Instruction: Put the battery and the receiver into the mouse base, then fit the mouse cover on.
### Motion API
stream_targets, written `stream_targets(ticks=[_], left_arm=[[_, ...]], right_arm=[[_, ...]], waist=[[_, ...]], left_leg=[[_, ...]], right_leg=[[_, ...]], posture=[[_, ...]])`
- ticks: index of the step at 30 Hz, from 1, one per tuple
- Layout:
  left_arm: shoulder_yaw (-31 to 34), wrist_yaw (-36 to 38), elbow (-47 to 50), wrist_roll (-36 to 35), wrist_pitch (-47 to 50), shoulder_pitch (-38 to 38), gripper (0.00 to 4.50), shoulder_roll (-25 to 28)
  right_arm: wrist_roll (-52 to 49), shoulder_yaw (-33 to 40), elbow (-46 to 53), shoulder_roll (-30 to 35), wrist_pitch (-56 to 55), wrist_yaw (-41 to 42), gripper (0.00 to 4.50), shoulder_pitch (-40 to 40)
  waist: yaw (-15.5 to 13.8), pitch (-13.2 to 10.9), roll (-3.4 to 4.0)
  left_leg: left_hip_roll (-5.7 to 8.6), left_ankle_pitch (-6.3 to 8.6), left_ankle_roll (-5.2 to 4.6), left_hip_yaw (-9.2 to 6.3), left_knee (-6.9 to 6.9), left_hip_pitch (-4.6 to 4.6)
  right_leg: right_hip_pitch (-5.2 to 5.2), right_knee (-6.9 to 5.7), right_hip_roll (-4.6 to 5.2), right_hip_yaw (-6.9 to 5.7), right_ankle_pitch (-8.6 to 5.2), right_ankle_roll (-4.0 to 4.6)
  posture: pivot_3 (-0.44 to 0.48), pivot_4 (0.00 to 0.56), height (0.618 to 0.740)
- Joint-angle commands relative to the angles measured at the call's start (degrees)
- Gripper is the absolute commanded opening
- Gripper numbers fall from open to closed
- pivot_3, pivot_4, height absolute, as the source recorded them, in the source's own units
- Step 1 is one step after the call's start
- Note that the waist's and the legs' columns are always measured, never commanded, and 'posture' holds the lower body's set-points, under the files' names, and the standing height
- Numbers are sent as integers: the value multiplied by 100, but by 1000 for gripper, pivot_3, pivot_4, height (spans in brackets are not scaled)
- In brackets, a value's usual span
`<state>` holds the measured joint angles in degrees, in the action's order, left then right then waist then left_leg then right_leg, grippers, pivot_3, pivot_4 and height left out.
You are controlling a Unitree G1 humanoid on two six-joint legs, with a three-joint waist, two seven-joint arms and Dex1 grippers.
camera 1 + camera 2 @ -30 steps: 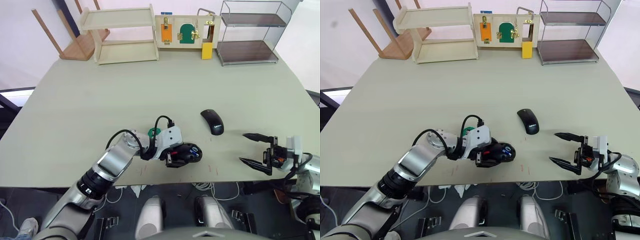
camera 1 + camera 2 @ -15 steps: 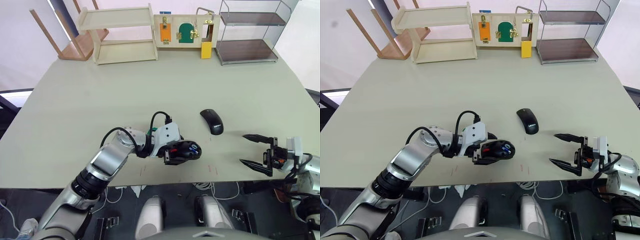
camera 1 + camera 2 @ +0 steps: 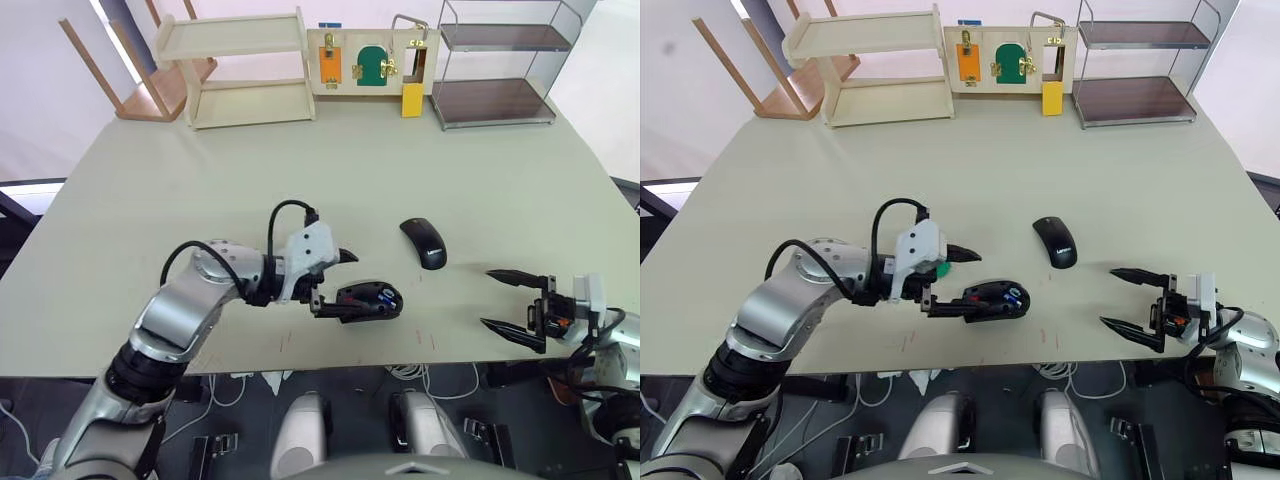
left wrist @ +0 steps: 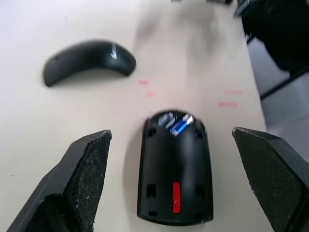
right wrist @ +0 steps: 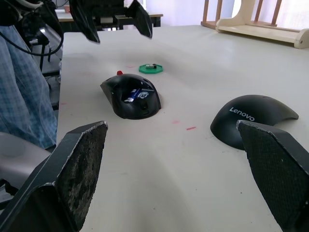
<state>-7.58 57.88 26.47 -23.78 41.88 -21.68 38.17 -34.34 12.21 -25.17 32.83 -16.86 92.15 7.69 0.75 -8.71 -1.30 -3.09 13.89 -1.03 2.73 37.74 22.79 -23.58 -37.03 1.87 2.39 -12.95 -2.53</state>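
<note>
The mouse base lies on the table near the front edge, its top open, with the blue battery lying in its bay. My left gripper hangs open above the base and is not touching it. The mouse cover, a glossy black shell, rests to the right and further back. A tiny dark receiver sits on a green disc beyond the base. My right gripper stands open near the table's front right edge, holding nothing.
A wooden shelf, a latch board and a wire rack line the far edge of the table. A wooden chair stands at the back left. Small red marks dot the table in front of the base.
My left gripper has lifted straight up, off the mouse base, and now hangs open above it. The base and the right arm have stayed put.
</note>
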Motion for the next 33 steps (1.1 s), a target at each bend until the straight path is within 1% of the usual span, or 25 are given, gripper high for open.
stream_targets(ticks=[1, 3, 7, 8, 10, 13, 15, 18, 20, 26, 29, 31, 32, 33], left_arm=[[705, -370, 294, -468, 48, 237, 4306, -188], [903, -622, 357, -529, 17, 397, 4306, -295], [1477, -1373, 489, -517, -144, 1008, 4306, -604], [1526, -1635, 514, -269, -406, 1249, 4306, -706], [1573, -2037, 609, -23, -668, 1568, 4306, -904], [1583, -2846, 901, 235, -790, 2080, 4306, -1408], [1517, -3321, 1063, 578, -751, 2495, 4306, -1563], [1377, -3861, 1173, 928, -714, 2862, 4306, -1787], [1247, -4067, 1158, 1086, -764, 2930, 4306, -1893], [857, -4650, 1011, 1323, -596, 2745, 4306, -2421], [697, -4750, 970, 1339, -592, 2632, 4306, -2598], [658, -4808, 968, 1393, -569, 2602, 3790, -2635], [648, -4831, 972, 1436, -535, 2601, 3366, -2618], [642, -4836, 971, 1447, -510, 2600, 3150, -2611]], right_arm=[[-148, 178, 42, 107, -52, 35, 4500, 14], [-170, 180, 34, 129, -53, 35, 4500, 5], [-214, 159, -4, 199, -49, 35, 4500, 8], [-204, 145, -41, 214, -68, 35, 4500, 23], [-201, 129, -104, 246, -96, 35, 4500, 46], [-259, 116, -149, 294, -56, 35, 4500, 91], [-308, 98, -177, 359, -28, 35, 4500, 101], [-364, 80, -279, 416, -39, 35, 4500, 125], [-383, 49, -347, 434, -82, 35, 4500, 130], [-406, -10, -451, 447, -203, 35, 4500, 102], [-411, -3, -476, 450, -233, 35, 4500, 101], [-412, -10, -470, 453, -252, 35, 4500, 76], [-415, -17, -458, 457, -254, 35, 4500, 69], [-417, -18, -456, 461, -252, 35, 4500, 75]], waist=[[1, 0, 0], [-2, 0, 0], [0, 0, 0], [-2, 0, 0], [-2, 0, 0], [-29, -1, -2], [-30, -1, -2], [-1, 0, 1], [-11, 0, 0], [-31, 1, 1], [-6, 1, 2], [-5, 1, 2], [-3, 1, 2], [-4, 1, 2]], left_leg=[[0, 0, 0, 0, 0, 0], [-1, 0, 0, -1, 0, -2], [0, 0, 0, 0, 0, -4], [-1, 0, 0, 0, 0, -3], [0, 0, 0, 1, 0, -4], [1, 0, 0, 3, 0, -3], [2, 0, 0, 1, 2, -3], [2, 1, 0, 10, 0, -6], [2, 0, 0, 4, 0, -5], [5, 0, 1, 4, 3, -3], [4, 0, 1, 2, 2, -3], [3, 0, 1, 2, 2, -4], [3, 0, 1, 2, 2, -4], [3, 0, 1, 2, 2, -4]], right_leg=[[0, 0, 0, 0, 0, 0], [0, -1, 0, -1, 0, 0], [1, -2, 0, 0, 0, 0], [0, -3, 0, 0, 0, 0], [1, -3, 0, 1, 1, 1], [1, -3, 3, 2, 1, 1], [1, -3, 3, 0, 2, 1], [1, -2, 5, 11, 1, 1], [1, -2, 3, 5, 1, 2], [2, -2, 4, 4, 2, 1], [1, -2, 2, 4, 2, 2], [1, -3, 1, 4, 2, 2], [1, -3, 1, 4, 2, 2], [1, -3, 0, 4, 2, 2]], posture=[[0, 150, 740], [0, 150, 740], [0, 150, 740], [0, 150, 740], [0, 150, 740], [0, 150, 740], [0, 150, 740], [0, 150, 740], [0, 150, 740], [0, 150, 740], [0, 150, 740], [0, 150, 740], [0, 150, 740], [0, 150, 740]])
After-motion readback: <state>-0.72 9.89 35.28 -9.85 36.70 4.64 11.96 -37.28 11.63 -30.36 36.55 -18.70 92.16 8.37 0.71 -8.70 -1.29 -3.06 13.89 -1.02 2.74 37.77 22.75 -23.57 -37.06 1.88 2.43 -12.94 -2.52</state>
